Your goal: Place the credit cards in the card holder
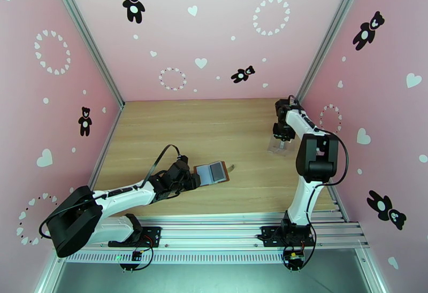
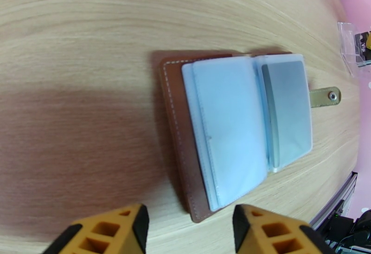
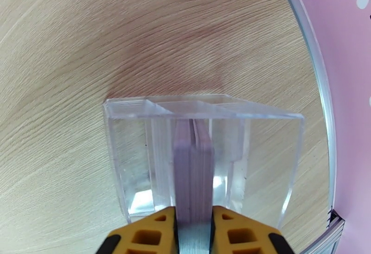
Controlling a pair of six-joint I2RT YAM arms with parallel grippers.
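Observation:
The card holder (image 1: 214, 172) lies open on the table, brown cover down, with greyish see-through pockets (image 2: 236, 130) facing up and its snap tab (image 2: 327, 96) pointing right. My left gripper (image 1: 193, 180) sits open at the holder's near edge with nothing between its fingers (image 2: 190, 222). My right gripper (image 1: 282, 140) reaches down into a clear plastic case (image 3: 273, 157). There the credit cards (image 3: 192, 167) stand edge-on as a thin stack. The right gripper (image 3: 194, 218) is shut on that stack, its orange fingers pressing both faces.
The clear case (image 1: 279, 148) stands at the right of the table, close to the pink side wall and the metal frame rail (image 3: 320, 88). Bare wood lies between the case and the holder. Arm bases sit on the rail at the near edge.

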